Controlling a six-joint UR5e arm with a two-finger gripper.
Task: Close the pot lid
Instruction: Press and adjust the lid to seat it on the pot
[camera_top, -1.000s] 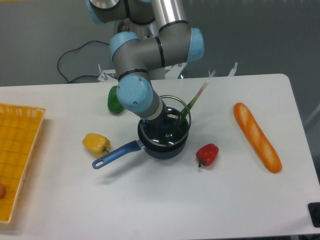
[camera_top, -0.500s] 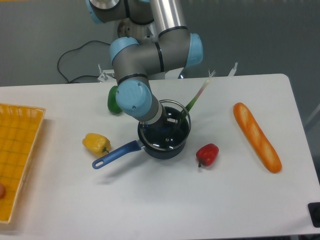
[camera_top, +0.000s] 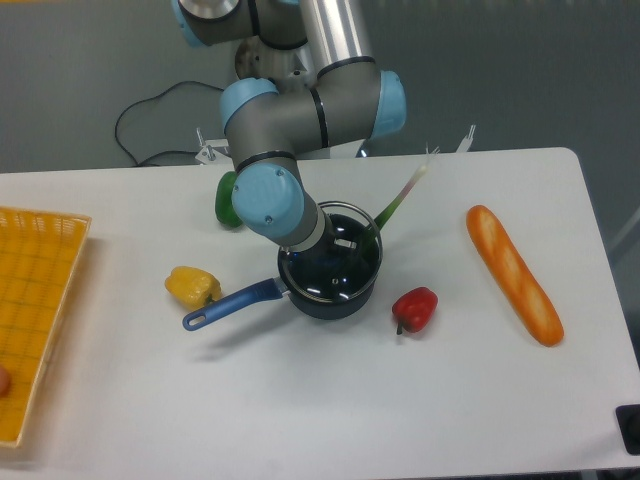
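The dark navy pot (camera_top: 338, 302) stands mid-table, its long blue handle (camera_top: 233, 303) pointing down-left. The clear glass lid (camera_top: 358, 264), with its metal rim, lies over the pot's mouth, about level and close to the pot's rim; I cannot tell whether it rests on it. My gripper (camera_top: 338, 248) reaches down from the upper left over the lid's centre and is shut on the lid. The knob is hidden under the fingers. A green onion stalk (camera_top: 405, 192) sticks up and right from the pot's far edge.
A red pepper (camera_top: 414, 308) lies just right of the pot and a yellow pepper (camera_top: 192, 286) just left, by the handle. A green pepper (camera_top: 228, 200) sits behind my arm. A baguette (camera_top: 513, 273) lies at the right, a yellow basket (camera_top: 35, 300) at the left edge.
The lid has come down from a tilt to lie nearly flat over the pot. The pot handle swung slightly up-left, and the onion stalk shifted a little right.
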